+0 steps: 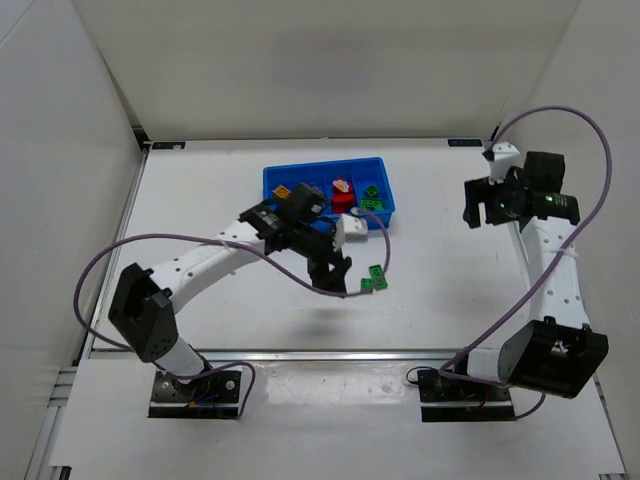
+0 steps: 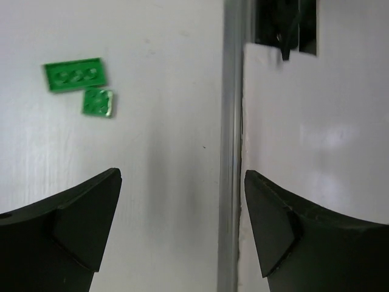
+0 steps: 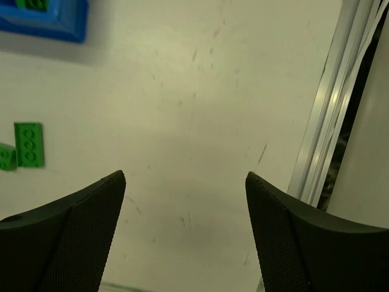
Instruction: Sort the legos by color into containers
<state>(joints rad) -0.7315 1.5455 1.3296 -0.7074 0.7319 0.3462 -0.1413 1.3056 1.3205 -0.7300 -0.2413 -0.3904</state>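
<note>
While most legos [image 1: 343,200] sit in the blue tray [image 1: 270,181], two green bricks [image 1: 374,280] lie loose on the worktop [image 1: 200,200], with left gripper [image 2: 182,175] and right gripper [image 3: 185,176] jaws spread, empty.

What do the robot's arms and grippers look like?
The left arm and right arm have white links dotted with holes, black joints and bases. A purple cable loops along each. The left gripper and right gripper have black wedge-shaped fingers.

Blue tray [image 1: 268,186] at far centre of white bench [image 1: 200,190], holding orange, red, purple, green legos [image 1: 343,199]. Two green bricks [image 1: 374,280] loose on bench, just beside left gripper [image 1: 334,273]. Right gripper [image 1: 478,206] well apart.
</note>
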